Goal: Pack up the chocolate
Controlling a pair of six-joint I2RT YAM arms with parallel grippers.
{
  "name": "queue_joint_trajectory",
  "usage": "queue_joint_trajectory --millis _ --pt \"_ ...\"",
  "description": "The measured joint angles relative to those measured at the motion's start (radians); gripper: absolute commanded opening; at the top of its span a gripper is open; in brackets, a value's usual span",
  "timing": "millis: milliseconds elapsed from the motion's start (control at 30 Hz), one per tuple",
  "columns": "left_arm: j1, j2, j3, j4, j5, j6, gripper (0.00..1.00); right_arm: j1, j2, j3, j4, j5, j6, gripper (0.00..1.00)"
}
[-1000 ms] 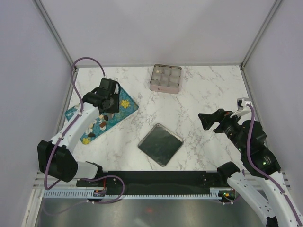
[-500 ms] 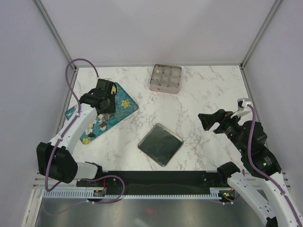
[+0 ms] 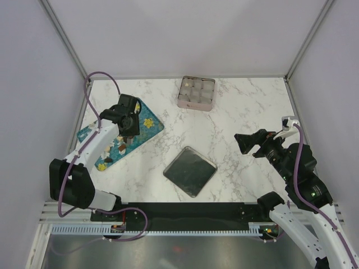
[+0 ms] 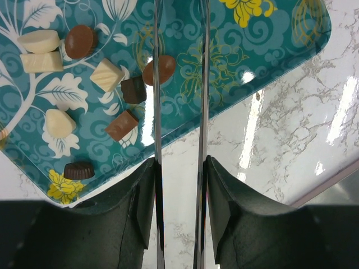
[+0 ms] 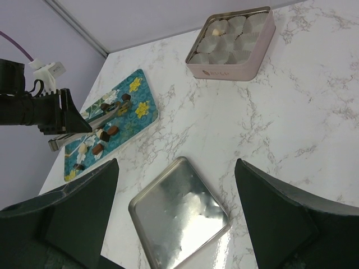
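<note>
Close to me a shiny lid [image 3: 189,171] lies flat on the marble surface [image 3: 241,106]. My right fingers [image 5: 176,168] hang wide apart beside it. On the left, my left fingers [image 4: 180,8] are a little apart over the blue tray [image 4: 263,50], where the chocolate [image 4: 122,124] lies. Farthest away stands the pink tin [image 3: 196,102] of paper cups [image 3: 196,89].

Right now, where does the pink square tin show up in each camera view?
Top external: pink square tin, top centre.
Left wrist: not in it.
Right wrist: upper right, near the top edge.
Shared landmark: the teal tray, in all three views, left of the tin where both show.
</note>
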Motion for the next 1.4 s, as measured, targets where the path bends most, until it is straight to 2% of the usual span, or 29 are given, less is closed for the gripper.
queue_joint_trajectory --millis 367,600,800,1167,1400 --pt "0.018 0.050 0.000 0.024 0.034 -0.008 0.45 0.000 0.003 -0.010 0.006 0.000 -0.001 0.93" --pt "0.023 0.066 0.002 0.031 0.039 -0.008 0.37 0.000 0.013 -0.010 0.015 0.000 -0.003 0.93" --pt "0.024 0.080 0.032 0.021 0.041 -0.007 0.36 0.000 0.018 -0.010 0.023 0.001 -0.003 0.93" --pt "0.018 0.029 0.156 -0.020 0.122 0.022 0.36 0.000 0.031 -0.010 0.031 0.000 -0.003 0.93" --pt "-0.038 0.093 0.380 -0.021 0.192 0.063 0.33 0.000 0.044 -0.010 0.040 0.002 -0.003 0.93"
